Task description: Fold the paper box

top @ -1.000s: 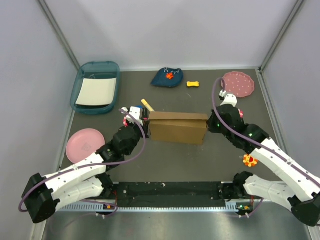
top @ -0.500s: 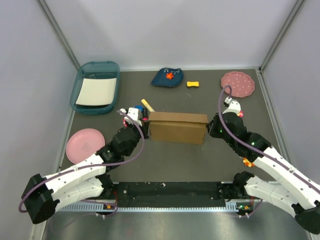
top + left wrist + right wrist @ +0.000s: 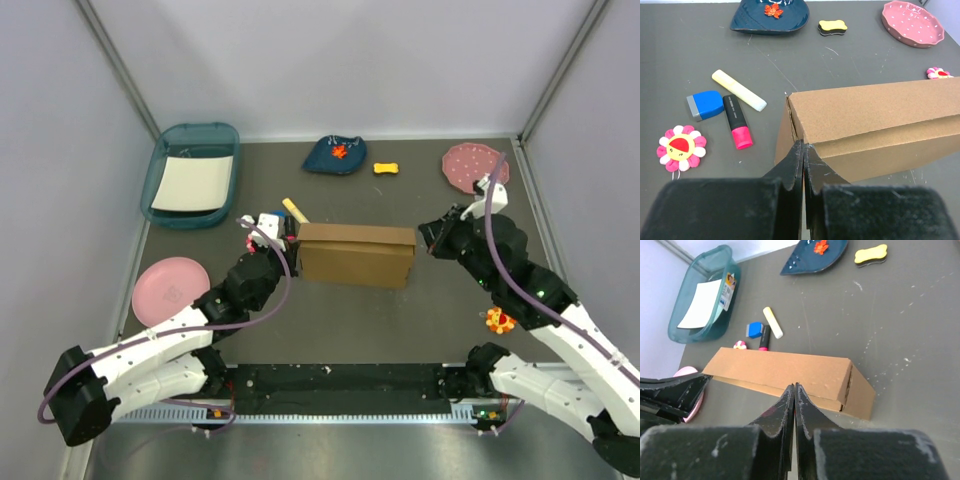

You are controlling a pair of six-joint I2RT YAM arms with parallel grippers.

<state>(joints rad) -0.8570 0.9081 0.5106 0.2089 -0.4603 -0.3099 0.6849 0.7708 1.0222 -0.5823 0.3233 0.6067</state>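
Box [image 3: 356, 255] sits folded shut in the middle of the counter [image 3: 400, 310], long side running left to right, with its lid down. Left claw [image 3: 803, 150] is clenched on nothing, tips right at the box's near left corner, and whether they touch it is hard to call. Right claw [image 3: 433, 238] is clenched too, also on nothing, just beside the box's right end but apart from it. Behind the left end lie a yellow stick [image 3: 739, 90], an eraser [image 3: 705, 104] and a marker [image 3: 737, 121], with a flower toy [image 3: 681, 148] near them. Tray [image 3: 160, 180] far left, plate [image 3: 168, 288] near left, blue dish [image 3: 335, 155] at the back, spotted dish [image 3: 470, 165] far right.
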